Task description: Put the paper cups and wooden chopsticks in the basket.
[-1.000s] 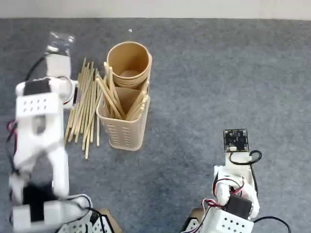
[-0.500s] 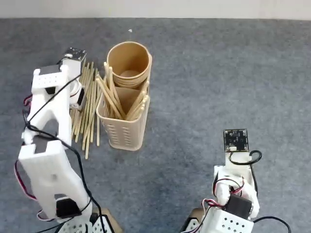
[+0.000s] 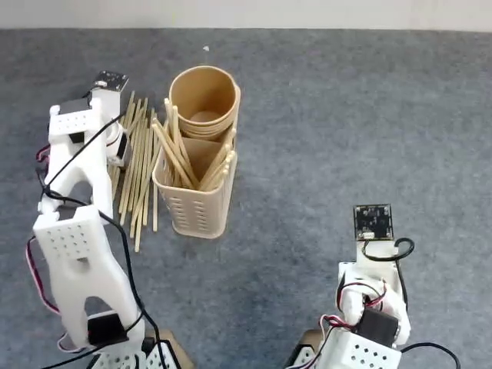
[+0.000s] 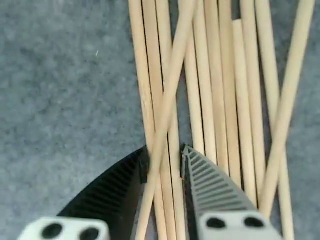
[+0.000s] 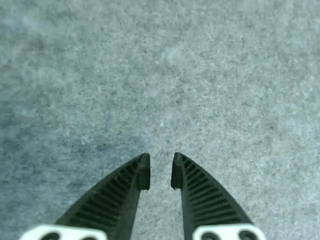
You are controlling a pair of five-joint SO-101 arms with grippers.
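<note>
High view first: where do the wooden chopsticks stand?

A loose bundle of chopsticks (image 3: 137,165) lies on the grey carpet (image 3: 346,115), just beside the basket (image 3: 196,204). More sticks (image 3: 184,154) stand tilted inside the basket's near part.

And the paper cups?

The paper cups (image 3: 204,100) are stacked upright at the basket's far end. I cannot tell whether they sit inside it or just behind it.

What is the left arm doing?

The left arm (image 3: 77,154) is stretched over the loose bundle. In the left wrist view, the left gripper (image 4: 164,160) is part open around a few of those chopsticks (image 4: 210,100). One slanted stick and the ones under it pass between the jaws, whose tips touch them on both sides.

The right side?

The right arm (image 3: 373,292) is folded near the table's front edge, well apart from the basket. The right gripper (image 5: 160,172) hangs over bare carpet. Its jaws are drawn almost together with only a thin gap between them, and they grasp nothing.
</note>
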